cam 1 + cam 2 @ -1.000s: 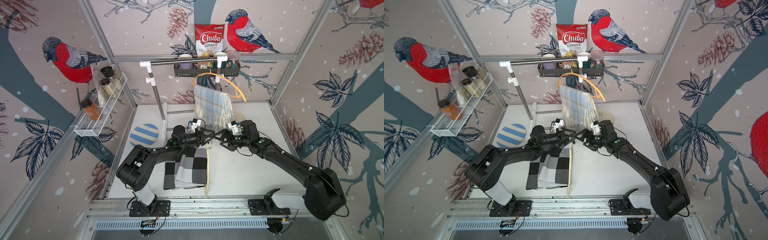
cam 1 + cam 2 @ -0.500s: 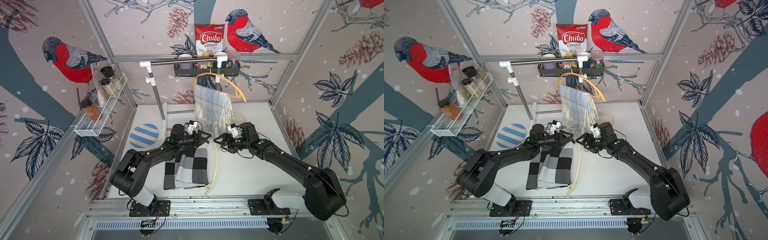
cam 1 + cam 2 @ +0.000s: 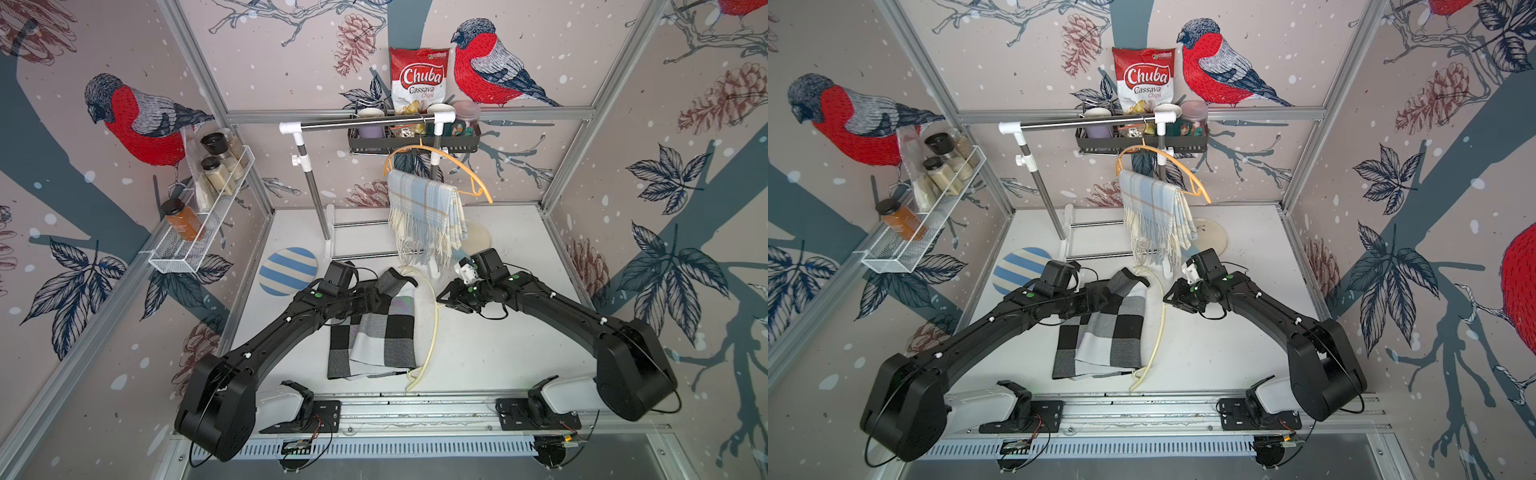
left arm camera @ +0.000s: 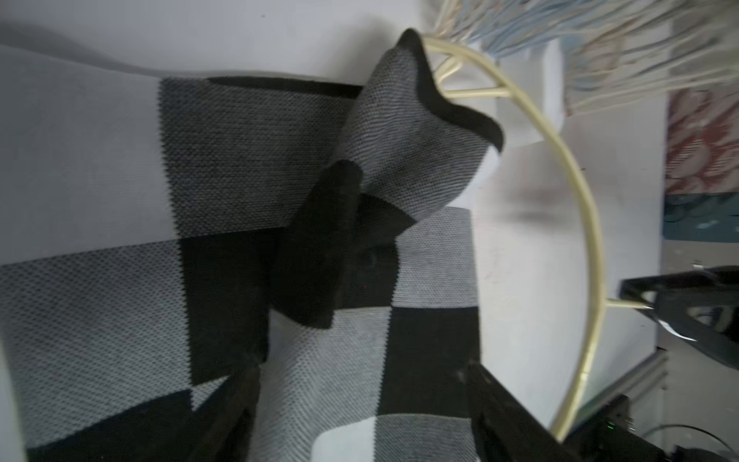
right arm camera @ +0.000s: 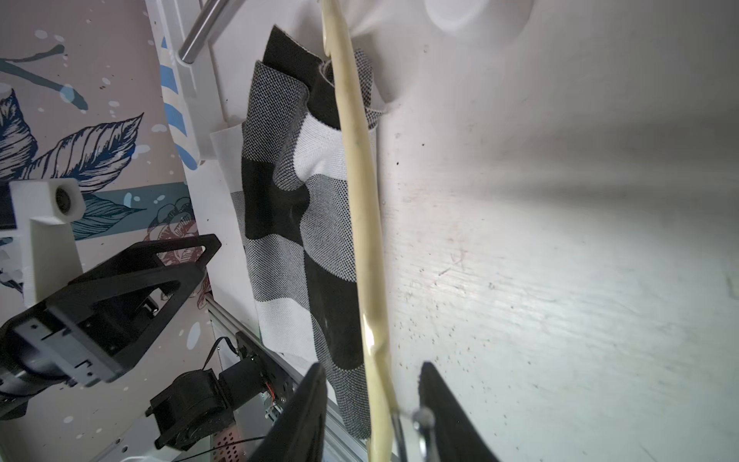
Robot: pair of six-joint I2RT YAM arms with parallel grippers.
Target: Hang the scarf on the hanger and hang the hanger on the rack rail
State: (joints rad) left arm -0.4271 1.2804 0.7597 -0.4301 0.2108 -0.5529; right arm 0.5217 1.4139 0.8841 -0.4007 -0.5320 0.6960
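The left gripper (image 4: 364, 366) has its jaws spread wide over the scarf (image 3: 374, 332) and holds nothing. The right gripper (image 5: 372, 366) straddles the neck of the hanger (image 3: 434, 324); whether it pinches, I cannot tell. The scarf lies folded on the table (image 3: 498, 353) beside the hanger. It looks soft and limp, so the raised fold is probably the best hold.

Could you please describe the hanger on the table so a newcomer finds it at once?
At the middle of the white table lies a black checked scarf. The cream hanger curves along its edge by the right tool; unlike the orange hanger on the rail, it is pale.
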